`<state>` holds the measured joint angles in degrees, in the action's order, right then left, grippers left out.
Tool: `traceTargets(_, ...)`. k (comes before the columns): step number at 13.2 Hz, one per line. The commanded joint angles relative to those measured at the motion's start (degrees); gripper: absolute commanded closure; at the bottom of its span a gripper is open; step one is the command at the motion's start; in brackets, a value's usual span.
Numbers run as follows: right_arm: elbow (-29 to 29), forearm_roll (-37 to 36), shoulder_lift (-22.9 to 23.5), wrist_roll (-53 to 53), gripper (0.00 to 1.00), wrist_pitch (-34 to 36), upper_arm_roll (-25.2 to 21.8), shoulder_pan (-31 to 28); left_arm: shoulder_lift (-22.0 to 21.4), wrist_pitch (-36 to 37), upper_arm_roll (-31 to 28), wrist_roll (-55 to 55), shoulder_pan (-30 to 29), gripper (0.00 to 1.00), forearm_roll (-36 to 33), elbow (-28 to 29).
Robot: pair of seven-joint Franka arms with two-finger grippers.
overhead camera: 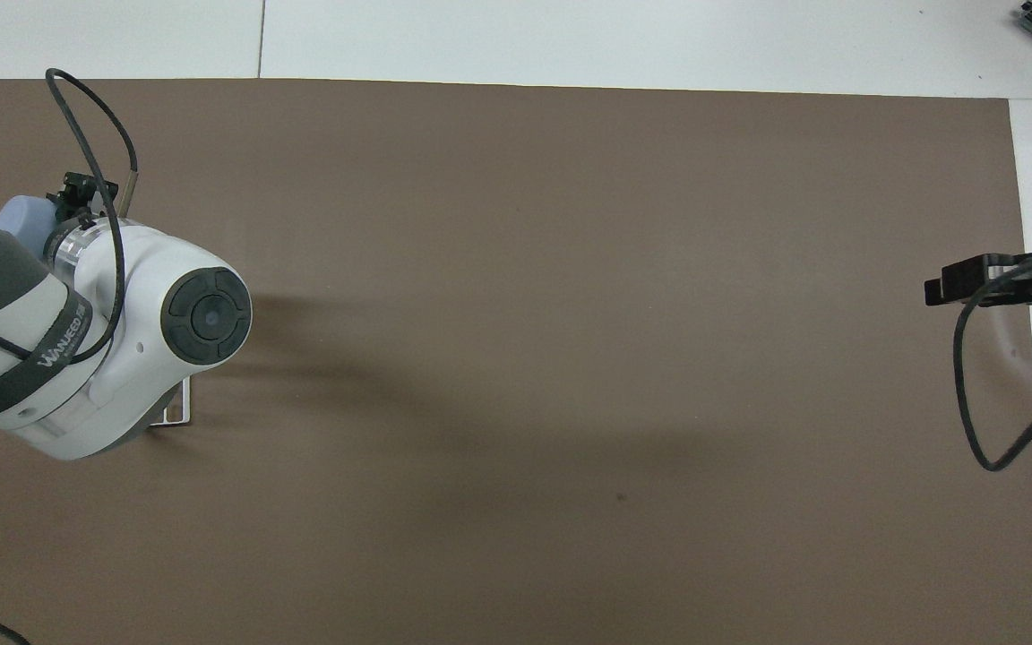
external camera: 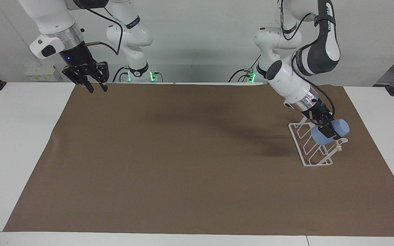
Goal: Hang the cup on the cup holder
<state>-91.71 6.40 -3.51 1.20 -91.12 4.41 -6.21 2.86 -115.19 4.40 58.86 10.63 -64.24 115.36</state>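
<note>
The light-blue cup [external camera: 343, 127] lies on its side in my left gripper [external camera: 330, 131], which is shut on it. It hangs low over the white wire cup holder [external camera: 315, 155], close above the wooden rod [external camera: 337, 145]; I cannot tell whether they touch. In the overhead view the left arm hides most of the holder; only a corner of the holder [overhead camera: 177, 414] and part of the cup [overhead camera: 19, 224] show. My right gripper [external camera: 96, 87] is open and empty, raised over the mat's side edge at the right arm's end.
A brown mat [external camera: 183, 153] covers most of the white table [external camera: 19, 136]. A white socket box [external camera: 39, 72] sits by the wall. The right arm's cable [overhead camera: 973, 394] loops out beside the wrist.
</note>
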Motion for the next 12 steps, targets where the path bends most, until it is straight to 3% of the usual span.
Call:
traceTargets(1,-1.54,-3.06,-1.76,1.43,0.45,0.94,0.95,-0.12,-0.84,-2.67,0.43,-0.85,-1.57,1.0,-1.59,1.7)
traceTargets(3,-2.24,-3.32,-1.94,2.92,0.41,0.15,0.86,-0.03,-1.1,-2.94,0.43,-1.03,-1.66,1.0,-1.59,2.41)
traceTargets(4,-3.55,-3.5,-2.46,3.8,0.34,-0.9,-0.27,0.41,-1.02,-3.64,0.35,-1.03,-1.92,1.0,-1.59,2.41)
traceTargets(6,-8.46,-3.5,-4.48,5.04,0.25,-6.24,-4.82,3.73,-1.02,-3.82,0.43,-1.03,-2.36,0.98,-1.59,2.41)
traceTargets(7,-9.44,-3.5,-4.75,5.82,0.24,-8.09,-6.85,5.06,-1.02,-3.91,0.43,-1.03,-2.45,0.01,-1.5,2.32)
traceTargets(12,-9.63,-8.07,-4.75,8.38,0.23,-9.26,-7.4,6.56,-1.1,-3.03,0.43,-0.94,-2.28,0.0,-1.5,2.32)
